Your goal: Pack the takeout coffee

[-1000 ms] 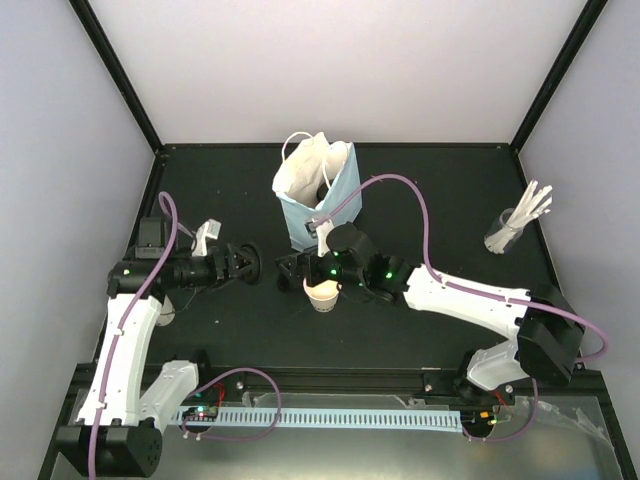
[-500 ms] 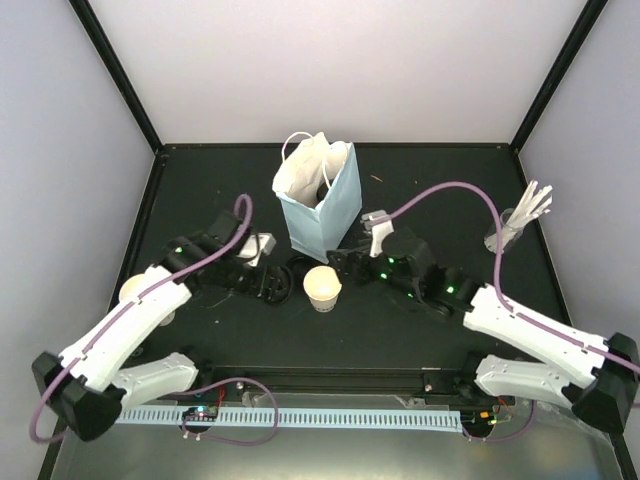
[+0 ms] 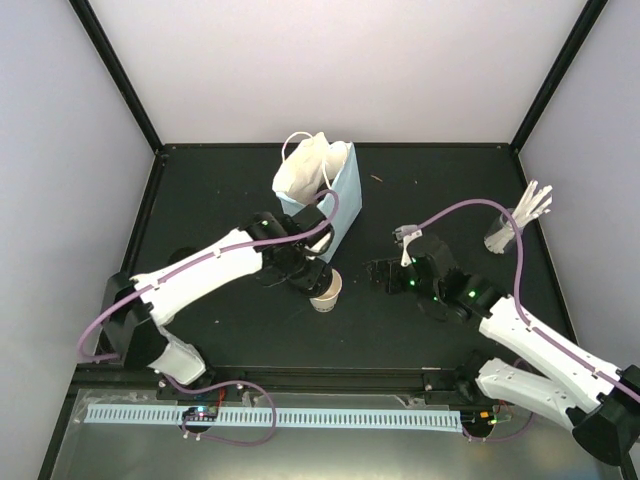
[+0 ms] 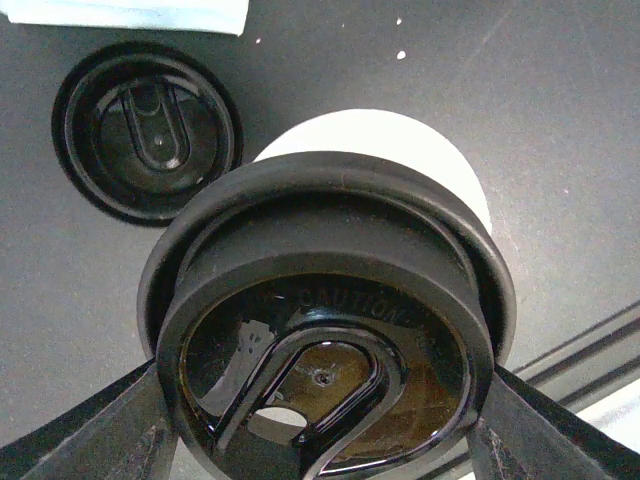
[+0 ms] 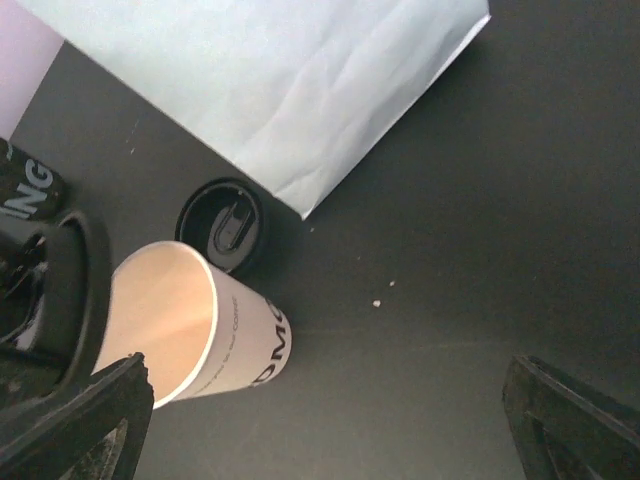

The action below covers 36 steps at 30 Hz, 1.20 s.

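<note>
A cream paper cup [image 3: 328, 292] stands open-topped on the black table, just in front of the light-blue bag [image 3: 335, 200]. My left gripper [image 3: 307, 277] hovers over it, shut on a black round lid [image 4: 330, 370] that hangs tilted above the cup's mouth [image 4: 400, 140]. A second black lid [image 4: 147, 130] lies flat on the table beside the cup [image 5: 190, 320], also seen as the lid [image 5: 222, 225] near the bag's corner. My right gripper [image 3: 383, 275] stands open to the right of the cup, with nothing between its fingers [image 5: 575, 425].
A clear glass of white sticks [image 3: 508, 230] stands at the right edge of the table. The bag [image 5: 270, 90] stands upright with its mouth open. The black walls' frame bounds the back and sides.
My left arm swung in from the left with the lid and now sits over the cup. My right gripper let the cup go and drew back to the right, opening wider.
</note>
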Tool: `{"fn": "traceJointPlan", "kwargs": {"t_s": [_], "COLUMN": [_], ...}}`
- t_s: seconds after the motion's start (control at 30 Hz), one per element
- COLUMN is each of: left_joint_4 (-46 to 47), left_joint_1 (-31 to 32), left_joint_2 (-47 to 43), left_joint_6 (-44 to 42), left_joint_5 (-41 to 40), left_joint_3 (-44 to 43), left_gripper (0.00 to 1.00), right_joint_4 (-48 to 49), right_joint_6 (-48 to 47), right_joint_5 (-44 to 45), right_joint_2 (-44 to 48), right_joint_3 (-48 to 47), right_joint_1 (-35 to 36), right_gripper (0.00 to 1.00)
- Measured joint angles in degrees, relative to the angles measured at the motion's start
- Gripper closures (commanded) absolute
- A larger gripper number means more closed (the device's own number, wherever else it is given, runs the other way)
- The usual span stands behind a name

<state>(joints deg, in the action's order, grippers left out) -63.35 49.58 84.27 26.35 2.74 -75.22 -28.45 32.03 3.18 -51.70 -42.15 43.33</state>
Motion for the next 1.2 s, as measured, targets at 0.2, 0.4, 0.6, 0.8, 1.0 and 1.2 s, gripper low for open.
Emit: {"fn": "traceJointPlan", "kwargs": {"t_s": [0.2, 0.4, 0.6, 0.8, 1.0, 1.2], "left_joint_4": [-0.2, -1.7, -3.3, -4.5, -5.4, -5.9], "left_joint_1": [1.3, 2.0, 2.6, 3.2, 3.4, 3.4], "left_joint_2": [6.7, 10.4, 11.4, 13.0, 13.0, 14.6], "left_joint_6": [-3.6, -5.4, -6.5, -7.2, -7.6, -7.8], "left_joint_5": [-2.2, -3.4, -3.5, -3.5, -3.5, -3.5], "left_joint_3": [-5.1, -6.3, -7.8, -9.9, -10.8, -10.8], "left_gripper": [0.25, 0.24, 0.25, 0.24, 0.24, 0.24], "right_joint_4": [0.0, 1.0, 1.5, 2.0, 2.7, 2.8], "right_joint_6": [0.2, 0.2, 0.2, 0.2, 0.2, 0.2], "right_joint_5": [-6.0, -9.4, -10.9, -12.0, -12.4, -12.6], "right_joint_2": [-1.6, -4.5, -8.5, -9.8, -9.7, -9.7], "right_joint_3": [0.8, 1.0, 1.0, 1.0, 1.4, 1.5], "right_joint_1": [-1.2, -1.4, -1.9, -2.5, -3.4, -3.8], "right_gripper": [0.02, 0.02, 0.03, 0.03, 0.03, 0.03]}}
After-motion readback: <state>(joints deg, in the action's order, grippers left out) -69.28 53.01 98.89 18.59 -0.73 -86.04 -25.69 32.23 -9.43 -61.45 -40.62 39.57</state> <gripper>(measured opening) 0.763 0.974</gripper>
